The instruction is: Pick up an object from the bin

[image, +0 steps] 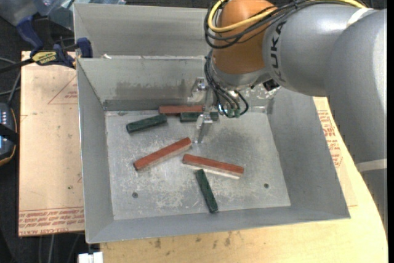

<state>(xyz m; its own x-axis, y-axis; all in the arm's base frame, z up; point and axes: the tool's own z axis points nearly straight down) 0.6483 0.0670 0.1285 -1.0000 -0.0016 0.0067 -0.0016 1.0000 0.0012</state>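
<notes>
In the camera view, my gripper [200, 130] hangs just off the two-o'clock end of a flat red-brown bar [162, 153]. The bar lies mid-bin, slanting toward eight o'clock. Whether I am spread or pressed together I cannot tell. It looks stiff, light and smooth, perhaps slippery, so I would pinch across its narrow width near mid-length. A pale-edged red bar [212, 165] lies at five o'clock.
</notes>
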